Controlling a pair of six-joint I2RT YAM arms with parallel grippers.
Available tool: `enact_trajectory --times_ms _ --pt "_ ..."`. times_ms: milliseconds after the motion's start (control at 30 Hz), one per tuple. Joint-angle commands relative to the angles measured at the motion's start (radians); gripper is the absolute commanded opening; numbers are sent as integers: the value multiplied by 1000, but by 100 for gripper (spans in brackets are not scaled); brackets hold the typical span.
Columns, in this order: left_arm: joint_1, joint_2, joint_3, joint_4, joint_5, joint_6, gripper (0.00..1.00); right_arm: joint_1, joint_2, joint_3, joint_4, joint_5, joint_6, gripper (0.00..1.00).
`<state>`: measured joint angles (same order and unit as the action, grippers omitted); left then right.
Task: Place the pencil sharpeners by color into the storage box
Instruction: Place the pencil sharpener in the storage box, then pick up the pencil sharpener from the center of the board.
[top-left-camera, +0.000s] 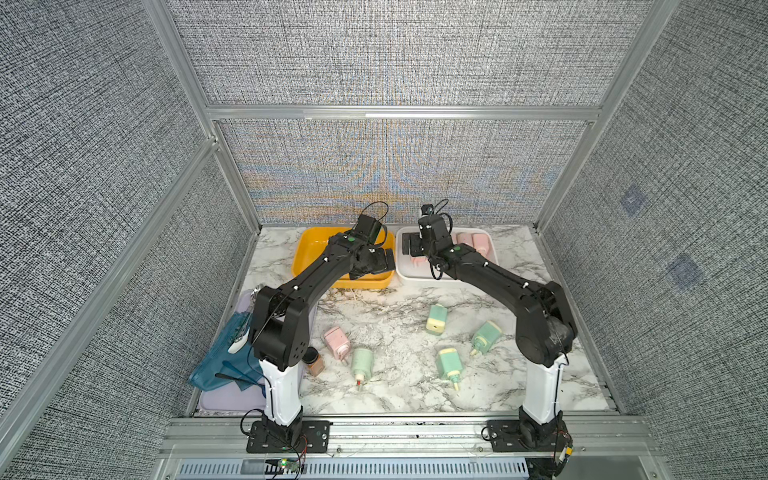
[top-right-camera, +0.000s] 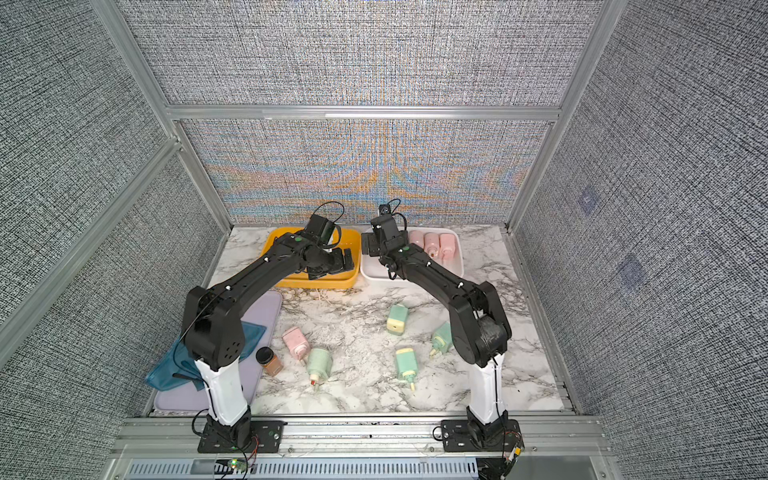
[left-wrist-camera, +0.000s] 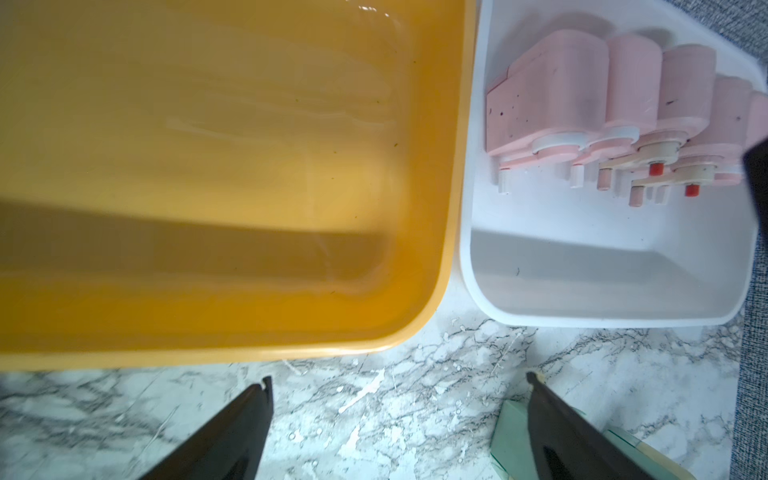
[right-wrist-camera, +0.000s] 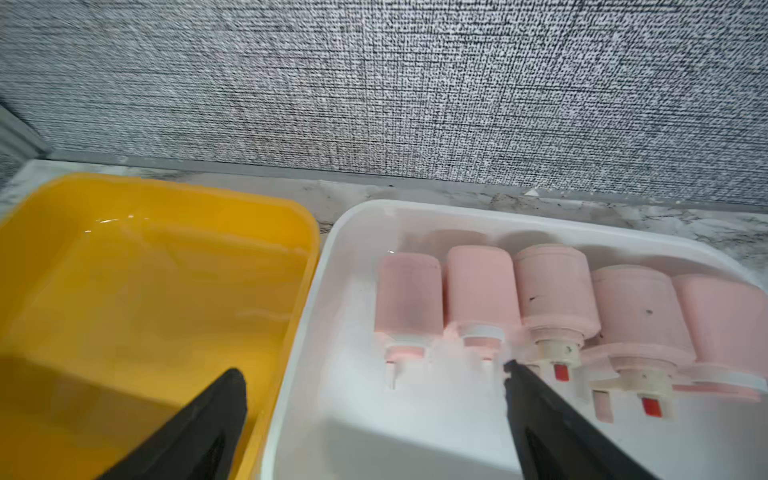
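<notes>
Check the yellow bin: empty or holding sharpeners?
Empty. The yellow bin shows only bare floor in both wrist views.

Yellow box (top-left-camera: 307, 253): solid yellow. White box (top-left-camera: 405, 270): plain white. Pink sharpeners (right-wrist-camera: 478, 286) inside: pastel pink, two with red crank tips. Loose pink sharpener (top-left-camera: 336, 340): same pink. Green sharpeners (top-left-camera: 436, 319) (top-left-camera: 487, 334) (top-left-camera: 449, 362) (top-left-camera: 362, 362): mint, cream ends. Surface (top-left-camera: 395, 386): white marble, grey veins. Walls (top-left-camera: 374, 62): grey woven. Tray (top-left-camera: 224, 401): lilac. Cloth (top-left-camera: 216, 365): teal. Jar (top-left-camera: 314, 362): brown, black lid. Arms (top-left-camera: 316, 274) (top-left-camera: 498, 278): black, white lower links.
</notes>
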<state>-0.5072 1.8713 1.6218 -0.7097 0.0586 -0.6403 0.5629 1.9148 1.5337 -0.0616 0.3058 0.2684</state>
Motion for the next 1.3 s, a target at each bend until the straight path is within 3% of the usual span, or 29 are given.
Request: enact_trajectory --times_ms 0,333,567,1267 --pt "0 -82 -79 -13 -77 -59 99 35 -101 -144 265 -30 9 99" --pt "1 -313 -314 -174 -166 -195 100 177 -399 -605 664 -102 -109 99" --pt "1 -404 -416 -318 -239 -325 100 193 -500 -764 707 -41 -88 99" --pt "76 -367 -560 -252 -62 -289 90 195 -494 -760 645 27 -69 99"
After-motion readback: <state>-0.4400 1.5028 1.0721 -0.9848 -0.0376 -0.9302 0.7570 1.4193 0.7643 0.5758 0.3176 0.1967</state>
